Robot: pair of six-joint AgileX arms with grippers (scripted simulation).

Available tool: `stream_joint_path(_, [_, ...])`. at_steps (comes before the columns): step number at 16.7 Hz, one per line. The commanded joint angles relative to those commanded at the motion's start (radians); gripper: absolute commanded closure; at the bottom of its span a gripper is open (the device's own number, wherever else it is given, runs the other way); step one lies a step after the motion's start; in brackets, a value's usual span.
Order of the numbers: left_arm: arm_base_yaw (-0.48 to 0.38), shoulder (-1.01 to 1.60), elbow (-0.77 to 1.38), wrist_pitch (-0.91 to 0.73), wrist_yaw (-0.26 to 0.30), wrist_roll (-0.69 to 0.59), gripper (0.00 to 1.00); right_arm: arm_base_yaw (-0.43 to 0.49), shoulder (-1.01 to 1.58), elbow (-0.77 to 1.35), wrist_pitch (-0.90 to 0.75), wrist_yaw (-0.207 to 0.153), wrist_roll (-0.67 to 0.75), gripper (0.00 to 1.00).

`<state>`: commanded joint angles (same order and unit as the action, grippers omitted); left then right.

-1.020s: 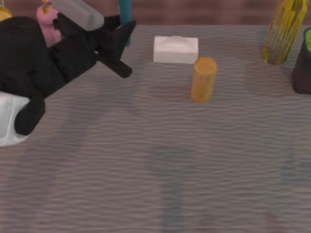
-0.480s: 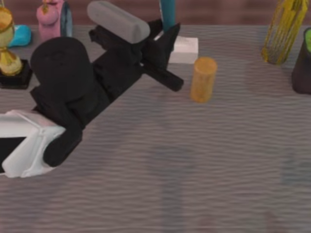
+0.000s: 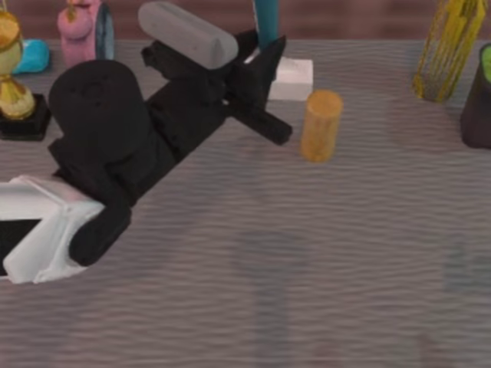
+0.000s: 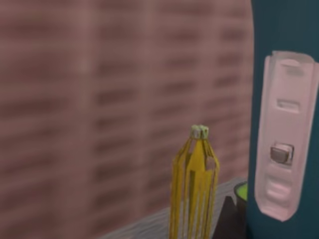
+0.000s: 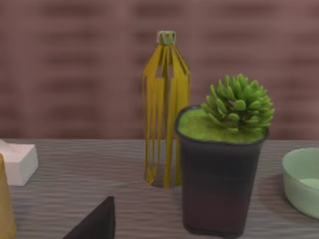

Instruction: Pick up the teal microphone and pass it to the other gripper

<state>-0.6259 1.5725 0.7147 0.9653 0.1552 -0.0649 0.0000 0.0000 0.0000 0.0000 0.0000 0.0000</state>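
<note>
1. Holding the teal microphone (image 3: 266, 19) upright, the left claw (image 3: 261, 73) sat at the back of the worktop (image 3: 307, 253), above the white box (image 3: 295, 79), fingers pinching the handle.
2. Left wrist view showed the teal handle close up with its white switch patch (image 4: 284, 134); head not visible.
3. Pickup looked done; microphone seemed lifted clear.
4. Handover still left: right claw (image 5: 94, 221) showed only a dark fingertip in its wrist view, state untellable, absent from top view.
5. Orange cylinder (image 3: 321, 124) stood just beside the left claw, untouched.
</note>
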Motion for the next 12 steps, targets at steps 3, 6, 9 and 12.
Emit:
stream_joint_path(3, [0.000, 0.000, 0.000, 0.000, 0.000, 0.000, 1.00, 0.000, 0.000, 0.000, 0.000, 0.000, 0.000, 0.00])
stream_joint_path(6, [0.000, 0.000, 0.000, 0.000, 0.000, 0.000, 1.00, 0.018, 0.035, 0.028, 0.016, -0.017, -0.004, 0.00])
stream_joint_path(9, [0.000, 0.000, 0.000, 0.000, 0.000, 0.000, 1.00, 0.079, 0.165, 0.121, 0.070, -0.073, -0.016, 0.00])
stream_joint_path(12, [0.000, 0.000, 0.000, 0.000, 0.000, 0.000, 1.00, 0.164, 0.385, 0.256, 0.150, -0.152, -0.028, 0.00])
